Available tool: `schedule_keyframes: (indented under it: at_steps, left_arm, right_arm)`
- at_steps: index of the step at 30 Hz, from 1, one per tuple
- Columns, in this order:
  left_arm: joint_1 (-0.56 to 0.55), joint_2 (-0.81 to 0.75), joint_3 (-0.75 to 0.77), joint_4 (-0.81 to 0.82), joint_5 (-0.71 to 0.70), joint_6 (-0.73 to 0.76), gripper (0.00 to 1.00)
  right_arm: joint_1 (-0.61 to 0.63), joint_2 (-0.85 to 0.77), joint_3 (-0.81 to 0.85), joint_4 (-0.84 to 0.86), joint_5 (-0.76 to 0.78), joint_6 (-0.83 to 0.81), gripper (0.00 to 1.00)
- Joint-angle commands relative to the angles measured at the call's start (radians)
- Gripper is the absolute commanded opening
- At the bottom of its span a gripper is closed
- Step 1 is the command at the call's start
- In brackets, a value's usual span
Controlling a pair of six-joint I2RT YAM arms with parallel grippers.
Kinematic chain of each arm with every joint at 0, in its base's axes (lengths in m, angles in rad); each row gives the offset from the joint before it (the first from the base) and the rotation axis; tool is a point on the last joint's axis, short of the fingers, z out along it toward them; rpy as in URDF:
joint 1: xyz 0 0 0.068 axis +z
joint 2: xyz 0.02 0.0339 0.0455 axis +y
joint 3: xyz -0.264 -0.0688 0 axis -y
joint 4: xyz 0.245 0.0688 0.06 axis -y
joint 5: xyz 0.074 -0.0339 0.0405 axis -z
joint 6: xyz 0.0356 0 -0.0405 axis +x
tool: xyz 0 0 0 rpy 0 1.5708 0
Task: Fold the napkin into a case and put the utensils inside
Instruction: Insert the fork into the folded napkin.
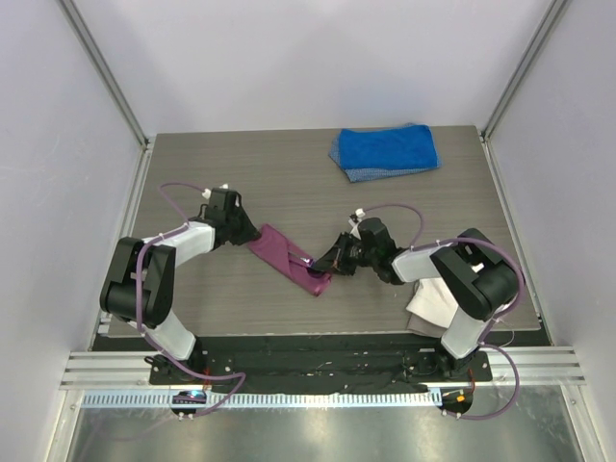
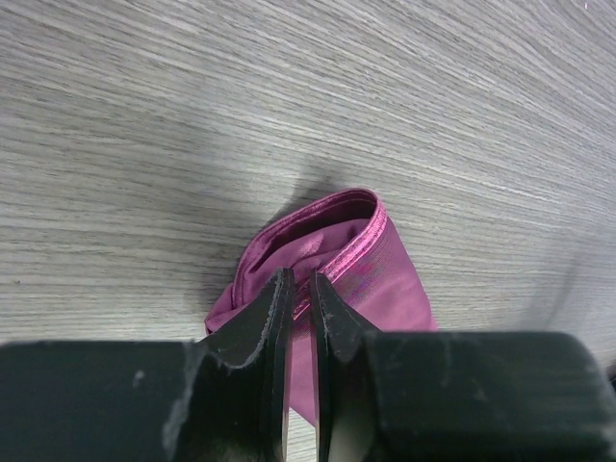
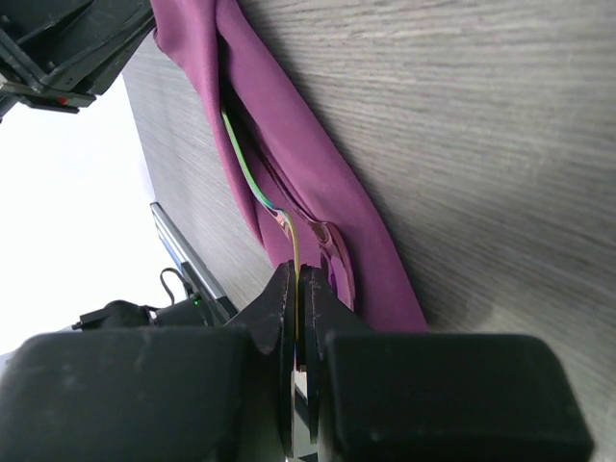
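- While both your arms reached over the grey wood-grain table [image 1: 192,183], the thin magenta-purple fabric napkin [image 1: 287,256] lay between them as a narrow folded strip. Its long axis ran diagonally from far-left to near-right.
- Your left gripper [image 2: 300,284] sat at the far-left end. Its fingers were drawn nearly together and, as far as the wrist view showed, nipped a layer of cloth beside the rounded open fold.
- Your right gripper [image 3: 296,274] was at the near-right end, fingers pressed together on a thin iridescent utensil [image 3: 293,252] seen edge-on. Whether it was the spoon or the fork, I could not tell.
- That utensil ran from the fingertips up into the crease of the strip, lined up with its long axis and pointing towards your left arm.
- In my judgement, the right arm was the one placed to feed it in, pushing along the strip rather than across it. The left pinch would steady the far end against that push.
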Motion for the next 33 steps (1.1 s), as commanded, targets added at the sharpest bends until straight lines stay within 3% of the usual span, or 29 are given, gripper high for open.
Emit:
schedule_keyframes:
  at_steps: [1, 5, 16, 23, 33]
  left_arm:
    - [0.0, -0.007, 0.002, 0.024, 0.016, 0.015, 0.16]
    - [0.0, -0.01, 0.002, 0.024, 0.021, 0.015, 0.15]
    - [-0.002, -0.055, 0.013, -0.015, 0.002, 0.015, 0.17]
    - [0.0, -0.153, 0.016, -0.069, -0.015, -0.004, 0.31]
    - [0.0, -0.239, 0.017, -0.108, 0.005, -0.012, 0.35]
  right_arm:
    - [0.003, 0.02, 0.054, 0.04, 0.018, -0.022, 0.05]
    - [0.004, 0.038, 0.074, 0.021, 0.018, -0.029, 0.06]
    - [0.003, -0.054, 0.112, -0.206, 0.096, -0.131, 0.32]
    - [0.007, -0.089, 0.156, -0.319, 0.13, -0.168, 0.39]
    - [0.046, -0.071, 0.215, -0.42, 0.163, -0.213, 0.44]
